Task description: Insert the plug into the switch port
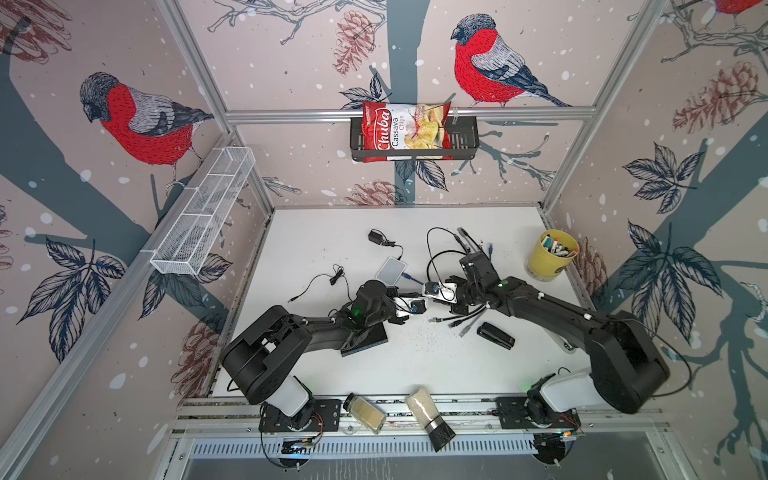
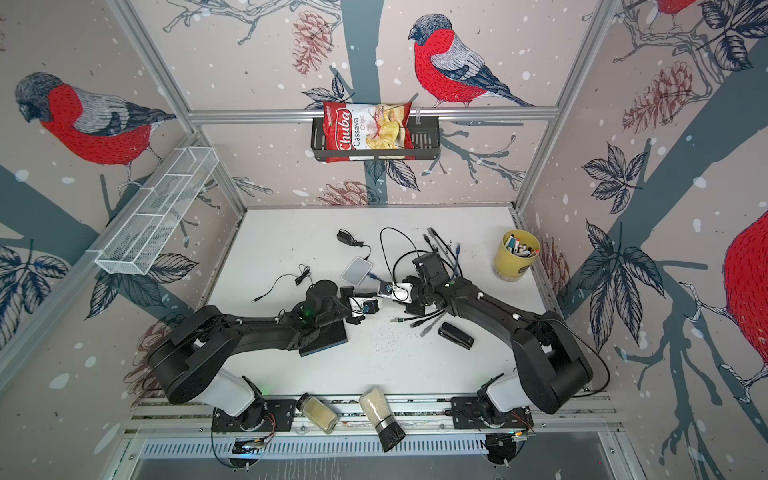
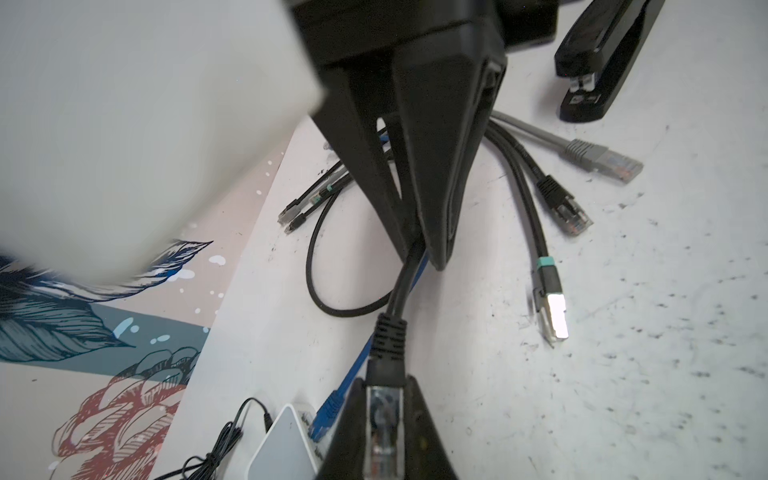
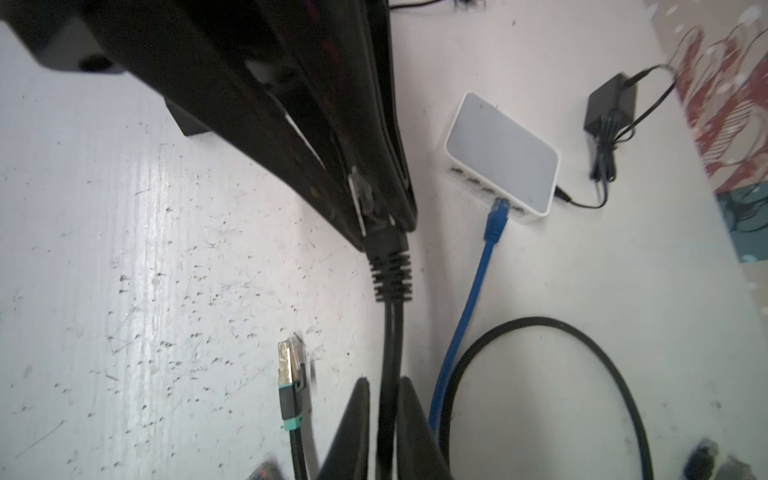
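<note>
**Both grippers meet on one cable, beside the switch**

In both top views each arm stretches low from its base at the table's front edge to the middle, and the two grippers face each other almost tip to tip.

The left gripper (image 3: 386, 388) is clamped tight on the plug (image 3: 386, 419). The clear connector sits between its fingers and the ribbed black boot sticks out past the tips. The plug is held above the table (image 1: 415, 365), apart from the switch (image 1: 390, 270).

The right gripper (image 4: 384, 388) straddles the black cable (image 4: 390, 345) a little behind the boot. Its jaws stand narrow, one on each side of the cable. I cannot tell whether they press it or only flank it.

The switch lies flat just behind and to the left of the meeting point, its port row turned toward the grippers. A blue lead (image 4: 478, 291) sits in one port, and the ports beside it show open in the right wrist view.

Loose plugs (image 1: 457, 324) fan out just in front of the right gripper, with a stapler (image 1: 496, 336) beyond them. A black loop of cable curls behind the right wrist. A dark block (image 1: 365, 345) lies under the left forearm. The cup (image 1: 550, 253) stands near the right edge, well apart. Bare table runs from the grippers toward the front rail.
</note>
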Robot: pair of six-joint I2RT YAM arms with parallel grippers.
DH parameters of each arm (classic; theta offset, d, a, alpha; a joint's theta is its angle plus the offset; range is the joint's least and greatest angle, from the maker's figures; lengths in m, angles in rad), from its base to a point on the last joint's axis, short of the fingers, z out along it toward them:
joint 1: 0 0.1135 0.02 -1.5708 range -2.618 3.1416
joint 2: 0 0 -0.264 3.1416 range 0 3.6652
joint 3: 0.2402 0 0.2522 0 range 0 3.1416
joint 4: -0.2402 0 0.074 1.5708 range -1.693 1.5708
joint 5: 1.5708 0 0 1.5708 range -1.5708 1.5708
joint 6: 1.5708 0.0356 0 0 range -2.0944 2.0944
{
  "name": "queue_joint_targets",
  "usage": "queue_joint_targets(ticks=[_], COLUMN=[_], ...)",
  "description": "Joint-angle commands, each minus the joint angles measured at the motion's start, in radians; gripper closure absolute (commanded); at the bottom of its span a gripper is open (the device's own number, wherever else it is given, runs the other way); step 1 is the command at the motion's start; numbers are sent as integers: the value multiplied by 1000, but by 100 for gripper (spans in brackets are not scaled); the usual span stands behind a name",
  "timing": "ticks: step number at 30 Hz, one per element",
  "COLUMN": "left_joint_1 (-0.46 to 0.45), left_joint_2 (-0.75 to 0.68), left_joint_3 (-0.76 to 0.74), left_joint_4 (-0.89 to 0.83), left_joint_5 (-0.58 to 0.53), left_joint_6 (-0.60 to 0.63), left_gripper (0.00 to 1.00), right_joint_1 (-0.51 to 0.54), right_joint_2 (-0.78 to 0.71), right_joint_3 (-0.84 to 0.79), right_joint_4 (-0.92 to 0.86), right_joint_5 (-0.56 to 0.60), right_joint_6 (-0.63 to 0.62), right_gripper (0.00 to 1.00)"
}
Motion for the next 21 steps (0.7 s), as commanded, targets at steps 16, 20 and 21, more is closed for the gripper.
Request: queue_joint_targets(ticks=[16, 20, 21], left_joint_1=[25, 36, 40], left_joint_2=[-26, -25, -26], left_joint_3=[93, 116, 121], left_joint_4=[-165, -205, -213], left_joint_5=[110, 115, 120], left_joint_6=[-135, -141, -144], left_gripper=[91, 91, 91], right_joint_1=[71, 80, 82], right_joint_2=[-152, -163, -178], right_joint_3=[-219, -231, -233], right_joint_4=[348, 344, 343], right_joint_5=[-38, -41, -40], right_joint_6=[-48, -56, -56], right_gripper=[78, 78, 78])
